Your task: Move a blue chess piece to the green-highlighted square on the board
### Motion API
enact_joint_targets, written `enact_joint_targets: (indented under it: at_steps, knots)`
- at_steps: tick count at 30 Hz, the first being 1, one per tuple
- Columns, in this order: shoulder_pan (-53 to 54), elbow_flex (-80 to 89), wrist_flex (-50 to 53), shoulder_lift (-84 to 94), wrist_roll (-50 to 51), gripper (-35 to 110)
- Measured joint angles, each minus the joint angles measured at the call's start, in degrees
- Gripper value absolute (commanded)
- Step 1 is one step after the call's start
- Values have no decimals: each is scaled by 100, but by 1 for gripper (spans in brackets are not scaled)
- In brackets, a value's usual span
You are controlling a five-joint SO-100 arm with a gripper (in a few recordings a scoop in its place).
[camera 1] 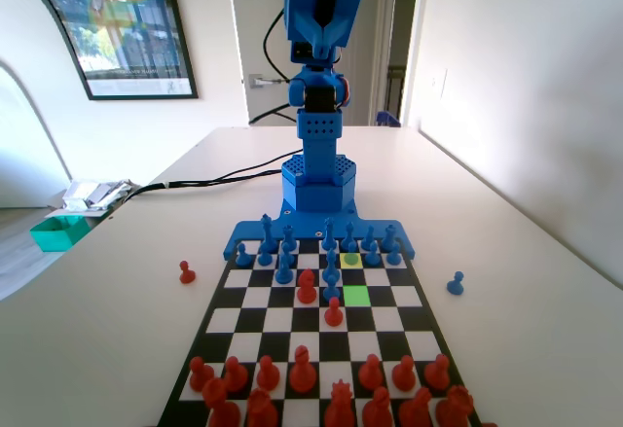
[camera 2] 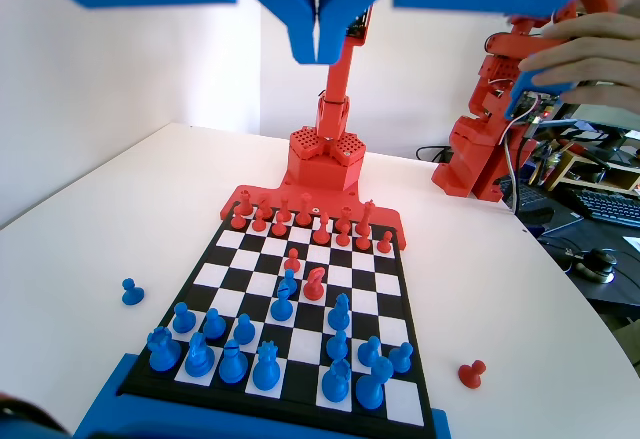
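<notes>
Fixed view: looks down the board toward the blue arm, reared up tall at the far end of the pale surface. Green-highlighted square sitting bare, right of centre, about midway down the board. Two rows farther, same column, a paler yellow square. Closest blue chess piece standing one column left of the green and in the same row, apart from it. Rest of the blue set crowded in the far rows at the arm's base; cannot tell whether any of them rests on the yellow. Two red pieces out in the middle: one left of that blue piece, another just near-left of the green. Red ranks lined up along the near edge. Off the board, a lone blue pawn on the right and a lone red pawn on the left.

Wrist view: hangs high above the blue end of the board. Pincer clenched, jaws pressed together along a thin seam, nothing between them, well clear of every piece. Stray blue pawn at left, stray red one at right.
</notes>
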Motion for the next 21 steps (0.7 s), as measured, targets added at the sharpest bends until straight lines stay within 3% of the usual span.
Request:
enact_joint_targets:
  at_steps: [21]
  knots:
    - [-44, 0, -18, 0, -123, 1]
